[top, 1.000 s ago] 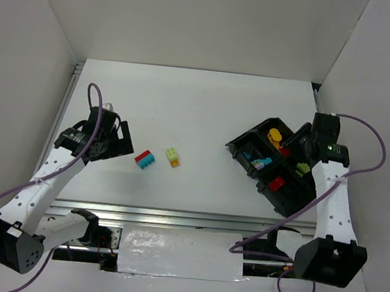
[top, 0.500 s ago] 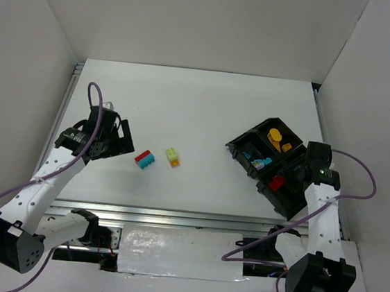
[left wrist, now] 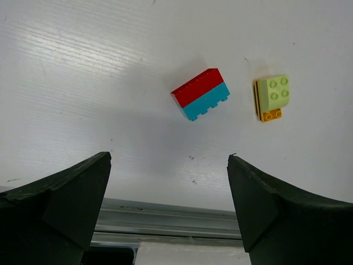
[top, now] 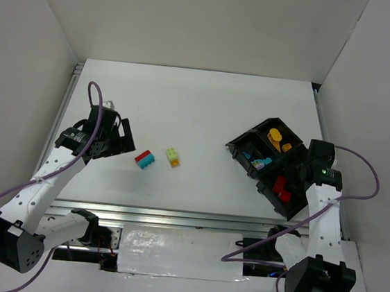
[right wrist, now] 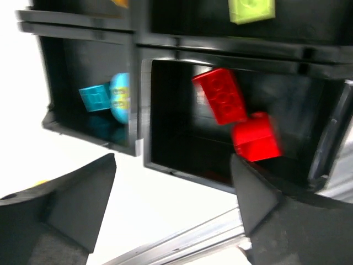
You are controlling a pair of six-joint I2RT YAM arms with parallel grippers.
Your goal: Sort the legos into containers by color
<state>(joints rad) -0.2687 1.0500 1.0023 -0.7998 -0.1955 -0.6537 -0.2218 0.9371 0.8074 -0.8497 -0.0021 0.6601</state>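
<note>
My left gripper (left wrist: 168, 165) is hanging over the table (left wrist: 83, 83), jaws apart and empty, with a red-cyan brick (left wrist: 200, 94) and a green-orange brick (left wrist: 271, 97) lying ahead. My right gripper (right wrist: 174, 165), jaws spread, is hovering over two red bricks (right wrist: 220, 95) in one tray (right wrist: 138, 110) compartment.

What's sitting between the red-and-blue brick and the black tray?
The top view shows the green-and-orange brick pair there, close beside the red-and-blue brick; then white table to the tray.

left white-and-black arm (top: 44, 174) is bent at the elbow, its black two-finger left tool (left wrist: 168, 210) angled downward, fingers spread wide, nothing gripped. right white-and-black arm (top: 322, 209) reaches straight forward, black right tool (right wrist: 171, 215) parted too, and empty.
</note>
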